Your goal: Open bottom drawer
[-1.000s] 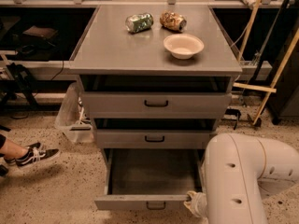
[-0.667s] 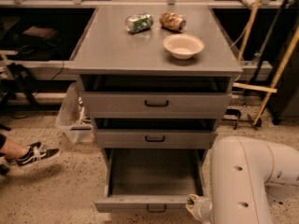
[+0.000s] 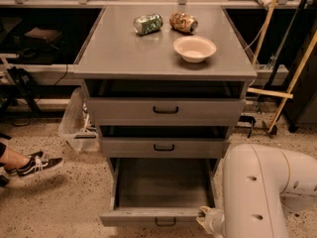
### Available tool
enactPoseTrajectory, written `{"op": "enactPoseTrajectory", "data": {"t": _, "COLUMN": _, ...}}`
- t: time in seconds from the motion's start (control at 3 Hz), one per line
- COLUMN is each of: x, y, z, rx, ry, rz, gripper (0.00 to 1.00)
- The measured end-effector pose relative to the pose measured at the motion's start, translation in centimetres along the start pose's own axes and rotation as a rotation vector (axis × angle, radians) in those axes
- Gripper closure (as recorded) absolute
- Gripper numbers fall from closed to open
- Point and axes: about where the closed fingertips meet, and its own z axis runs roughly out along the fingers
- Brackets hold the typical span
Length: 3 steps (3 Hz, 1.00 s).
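The bottom drawer [image 3: 163, 185] of the grey metal cabinet stands pulled far out, showing its plain grey inside. Its low front [image 3: 148, 217] with a small black bar handle [image 3: 165, 222] is at the lower edge of the view. The middle drawer [image 3: 163, 147] and top drawer [image 3: 165, 110] above it are pushed in. My white arm [image 3: 262, 192] fills the lower right. My gripper [image 3: 207, 218] is at the right end of the bottom drawer's front, mostly hidden behind the arm.
On the cabinet top [image 3: 114, 48] lie a green can [image 3: 148, 24], a brown can [image 3: 184, 22] and a white bowl [image 3: 194, 48]. A person's foot in a black shoe [image 3: 35, 165] is at the left. A clear plastic bin [image 3: 75, 123] stands left of the cabinet. Wooden poles [image 3: 290, 88] lean at the right.
The view has not shifted. My arm has moved a little to the right. The bottom drawer stays pulled out.
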Motion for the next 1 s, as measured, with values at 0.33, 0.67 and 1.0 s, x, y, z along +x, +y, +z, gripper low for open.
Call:
{"op": "enactPoseTrajectory", "data": {"t": 0.33, "x": 0.0, "y": 0.0, "z": 0.0, "rx": 0.0, "ry": 0.0, "rz": 0.0, "gripper": 0.4}}
{"op": "enactPoseTrajectory", "data": {"t": 0.67, "x": 0.0, "y": 0.0, "z": 0.0, "rx": 0.0, "ry": 0.0, "rz": 0.0, "gripper": 0.17}}
{"op": "enactPoseTrajectory", "data": {"t": 1.0, "x": 0.0, "y": 0.0, "z": 0.0, "rx": 0.0, "ry": 0.0, "rz": 0.0, "gripper": 0.0}}
